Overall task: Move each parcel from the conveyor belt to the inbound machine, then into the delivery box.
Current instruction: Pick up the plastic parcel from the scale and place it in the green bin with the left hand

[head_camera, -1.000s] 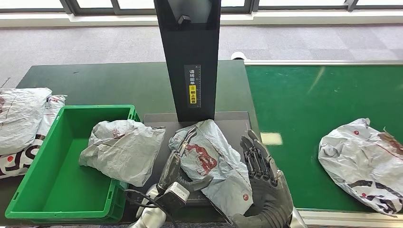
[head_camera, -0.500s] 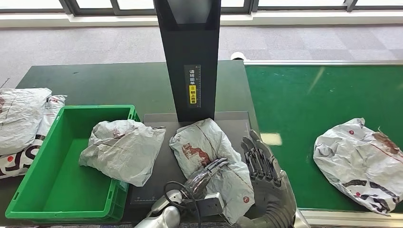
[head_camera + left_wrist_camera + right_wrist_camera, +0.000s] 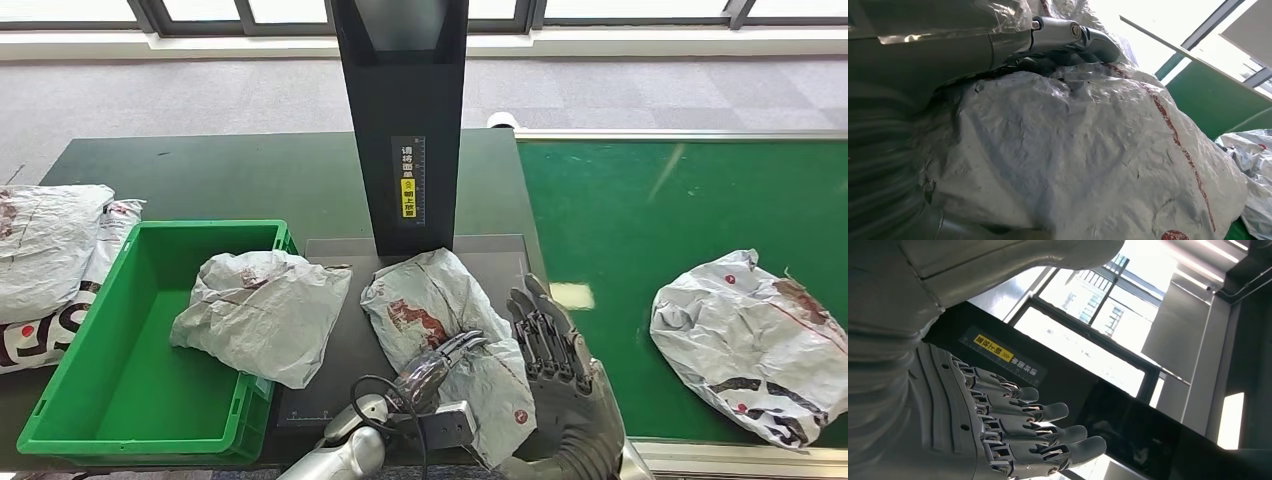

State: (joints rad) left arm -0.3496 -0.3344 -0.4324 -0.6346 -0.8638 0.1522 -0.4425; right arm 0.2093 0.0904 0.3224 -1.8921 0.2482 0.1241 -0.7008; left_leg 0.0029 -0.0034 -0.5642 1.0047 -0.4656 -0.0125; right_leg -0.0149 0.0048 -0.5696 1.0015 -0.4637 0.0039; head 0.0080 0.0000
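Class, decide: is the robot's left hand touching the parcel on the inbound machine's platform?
Touching. In the left wrist view, the left hand presses its fingers into the parcel, with no gap between them.

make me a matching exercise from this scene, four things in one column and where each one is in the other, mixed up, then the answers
Things:
1. parcel with red print under the left hand
2. crumpled grey parcel
3. large parcel
4. right hand

Places:
A. lying on the green conveyor belt
B. draped over the rim of the green bin
C. on the dark scanner platform in front of the black post
D. raised beside the platform parcel, fingers spread, holding nothing

Pairs: 1-C, 2-B, 3-A, 4-D
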